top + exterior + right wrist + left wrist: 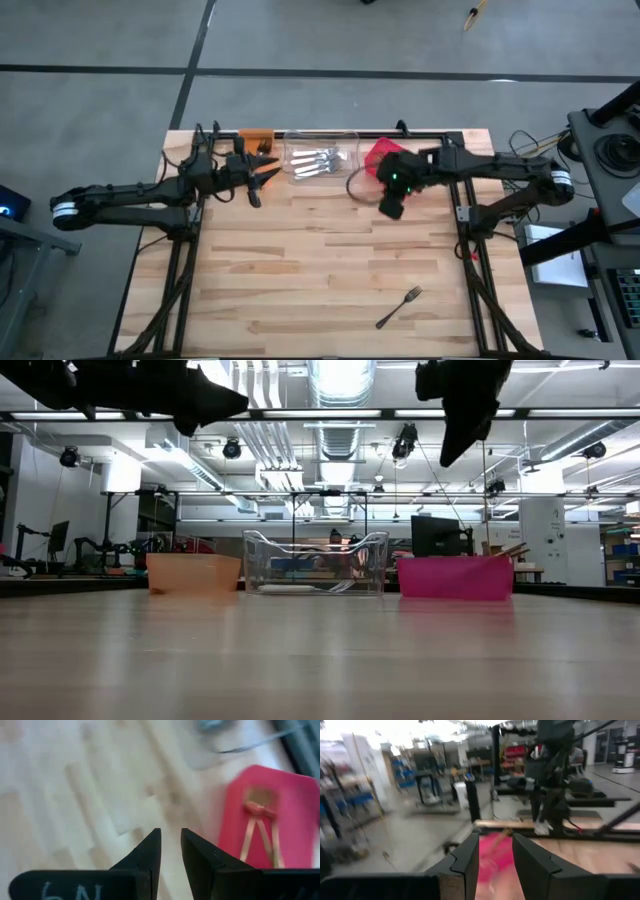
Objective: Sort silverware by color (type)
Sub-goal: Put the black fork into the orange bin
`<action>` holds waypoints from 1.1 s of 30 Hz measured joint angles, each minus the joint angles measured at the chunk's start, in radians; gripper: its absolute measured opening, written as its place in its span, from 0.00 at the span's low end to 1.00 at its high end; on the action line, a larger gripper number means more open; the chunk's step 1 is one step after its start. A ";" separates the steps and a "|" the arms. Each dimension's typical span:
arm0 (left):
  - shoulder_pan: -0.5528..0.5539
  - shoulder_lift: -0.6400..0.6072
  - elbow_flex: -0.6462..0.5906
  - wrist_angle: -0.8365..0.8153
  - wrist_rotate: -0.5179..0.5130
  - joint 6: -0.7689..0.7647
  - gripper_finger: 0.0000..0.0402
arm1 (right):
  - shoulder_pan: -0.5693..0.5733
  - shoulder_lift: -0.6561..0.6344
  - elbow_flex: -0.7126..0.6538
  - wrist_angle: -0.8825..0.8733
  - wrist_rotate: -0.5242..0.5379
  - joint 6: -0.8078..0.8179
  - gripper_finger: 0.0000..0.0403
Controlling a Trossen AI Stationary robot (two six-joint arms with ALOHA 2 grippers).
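Along the far edge of the pale butcher-block wooden table [330,270] stand three plastic bins in a row: a translucent orange bin [193,573], a clear bin with wavy rim [315,563] and a glossy red-pink bin [455,577]. Shiny silver forks [316,162] lie bunched in the clear one, and slim gold utensils [260,832] rest on the red bin's floor (their handles fanned apart). The orange bin holds a dark fork, partly hidden beneath the left arm. One dark slender fork [399,307] lies alone on the bare wood at the near right, tines pointing toward the bins, well apart from everything else.

Both arms hang high above the board. The left gripper [496,862] hovers over the orange bin, its blocky fingers apart with nothing between them. The right gripper [171,851] hovers beside the red bin, its fingers narrowly parted and empty.
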 joint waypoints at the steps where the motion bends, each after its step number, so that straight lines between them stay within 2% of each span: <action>1: -0.007 0.000 0.000 -0.022 0.003 -0.021 0.25 | 0.024 0.003 -0.003 0.000 -0.009 -0.002 0.17; 6: -0.071 0.000 0.000 -0.076 0.008 -0.105 0.25 | 0.140 0.024 -0.026 0.002 -0.026 -0.025 0.17; 15: -0.253 0.026 0.000 -0.016 -0.015 -0.292 0.25 | 0.341 0.028 -0.127 0.044 -0.021 -0.067 0.17; 21: -0.458 0.166 0.000 0.190 -0.153 -0.335 0.23 | 0.378 0.027 -0.196 0.077 -0.020 -0.108 0.15; 25: -0.589 0.301 0.014 0.335 -0.303 -0.339 0.21 | 0.378 0.021 -0.225 0.120 -0.019 -0.128 0.12; 29: -0.690 0.441 0.087 0.355 -0.435 -0.348 0.20 | 0.382 0.010 -0.239 0.143 -0.020 -0.117 0.10; 33: -0.771 0.586 0.199 0.354 -0.489 -0.368 0.20 | 0.406 -0.022 -0.241 0.155 -0.019 -0.101 0.09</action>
